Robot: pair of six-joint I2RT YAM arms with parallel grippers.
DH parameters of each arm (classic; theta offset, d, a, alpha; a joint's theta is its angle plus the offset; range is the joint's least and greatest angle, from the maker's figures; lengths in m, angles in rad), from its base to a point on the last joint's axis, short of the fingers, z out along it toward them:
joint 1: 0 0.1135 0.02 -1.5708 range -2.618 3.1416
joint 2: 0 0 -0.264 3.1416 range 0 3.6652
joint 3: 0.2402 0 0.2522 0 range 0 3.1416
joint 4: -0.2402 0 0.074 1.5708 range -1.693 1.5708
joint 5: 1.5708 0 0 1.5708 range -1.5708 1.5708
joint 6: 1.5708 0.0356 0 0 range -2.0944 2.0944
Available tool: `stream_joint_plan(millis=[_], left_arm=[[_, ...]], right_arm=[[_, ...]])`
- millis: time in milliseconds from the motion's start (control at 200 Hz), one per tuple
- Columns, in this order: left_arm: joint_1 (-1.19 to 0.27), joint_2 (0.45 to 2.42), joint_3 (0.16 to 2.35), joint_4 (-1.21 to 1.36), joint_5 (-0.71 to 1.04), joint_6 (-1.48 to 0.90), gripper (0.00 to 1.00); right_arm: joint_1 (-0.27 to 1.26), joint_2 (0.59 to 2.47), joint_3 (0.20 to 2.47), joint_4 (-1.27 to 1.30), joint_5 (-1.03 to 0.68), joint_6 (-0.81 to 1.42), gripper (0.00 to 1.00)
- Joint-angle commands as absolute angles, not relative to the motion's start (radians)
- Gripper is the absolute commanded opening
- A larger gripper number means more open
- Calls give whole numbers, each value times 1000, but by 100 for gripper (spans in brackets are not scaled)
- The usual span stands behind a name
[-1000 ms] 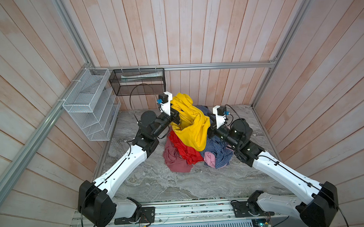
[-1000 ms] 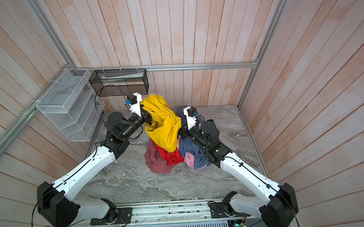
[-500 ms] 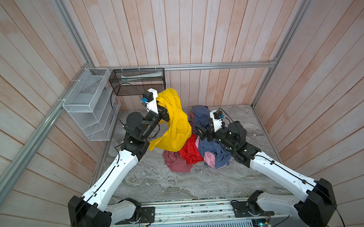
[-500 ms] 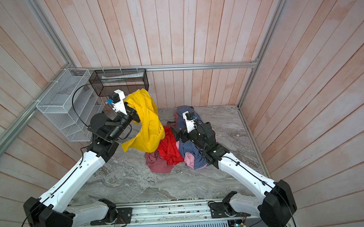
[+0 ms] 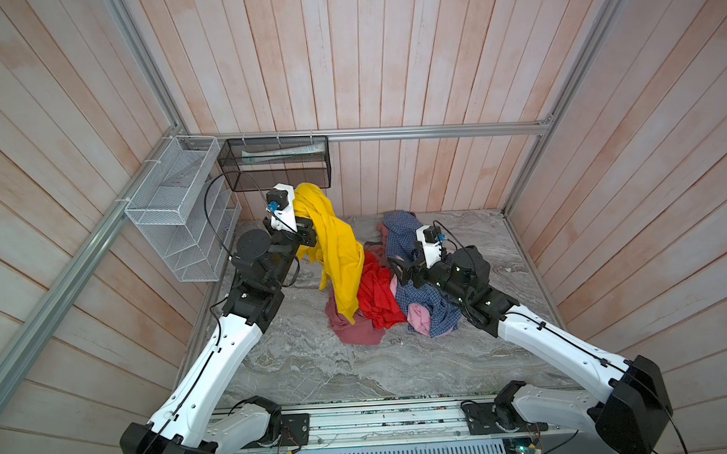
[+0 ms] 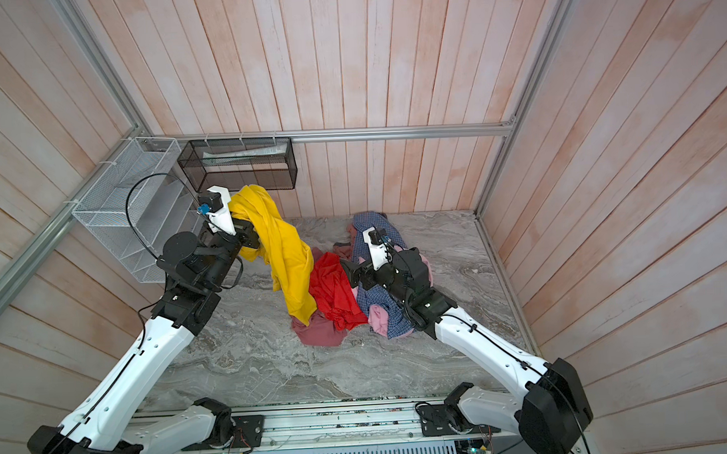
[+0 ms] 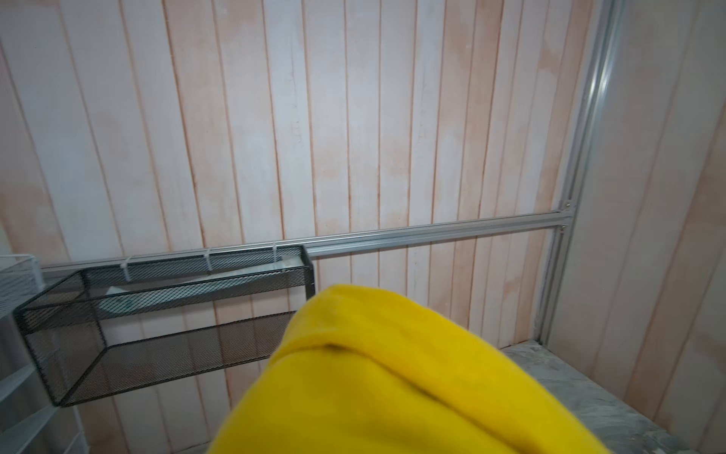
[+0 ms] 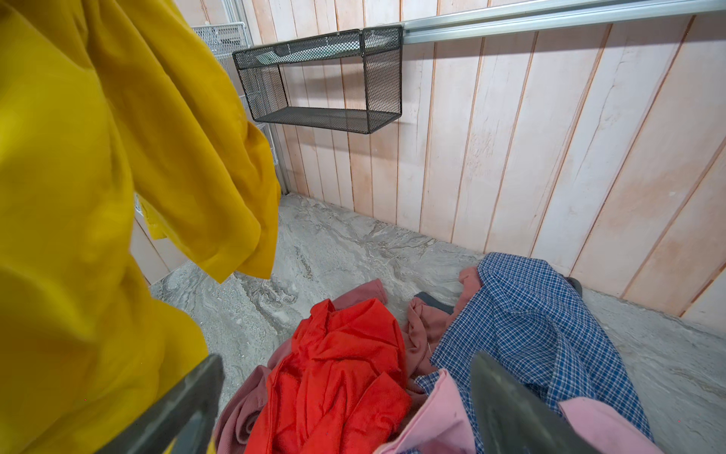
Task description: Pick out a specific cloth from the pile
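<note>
Cloth [image 5: 338, 254] pinched by left gripper [image 5: 310, 233], covering its wrist view, right gripper [image 5: 400, 270] spread

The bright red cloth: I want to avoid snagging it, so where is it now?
In both top views the red cloth lies in the pile, between the hanging yellow cloth to its left and the blue-checked shirt to its right.

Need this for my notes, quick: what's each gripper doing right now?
Left gripper: closed, holding the yellow cloth, which hangs from it.
Right gripper: open, holding nothing, over the pile.
</note>
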State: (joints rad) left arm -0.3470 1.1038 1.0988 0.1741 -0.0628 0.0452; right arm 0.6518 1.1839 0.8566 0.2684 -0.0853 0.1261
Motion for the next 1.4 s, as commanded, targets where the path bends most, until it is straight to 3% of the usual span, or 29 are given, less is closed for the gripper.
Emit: stream_joint_plan(millis=[0,180,325,400,590,925,1395], left_arm=[[-284,1078,1017,175,-160,78,0],[-150,1037,895,183,-172,3,0],[-120,1020,834,171,-199,-40,0],[-104,1036,833,110,-297,-71,0],[-77,1000,755,68,-352,-168,0],[-70,913,617,100,-368,-272,0],[-69,904,600,92,-352,-295,0]], right_arm=[[647,1189,834,274,-98,117,98],[649,1237,815,331,-199,179,98],[669,1364,856,365,-294,259,86],[704,1435,904,360,-319,266,84],[783,1610,1028,351,-369,316,78],[879,1922,1268,197,-280,402,68],[845,2069,1290,81,-132,438,64]])
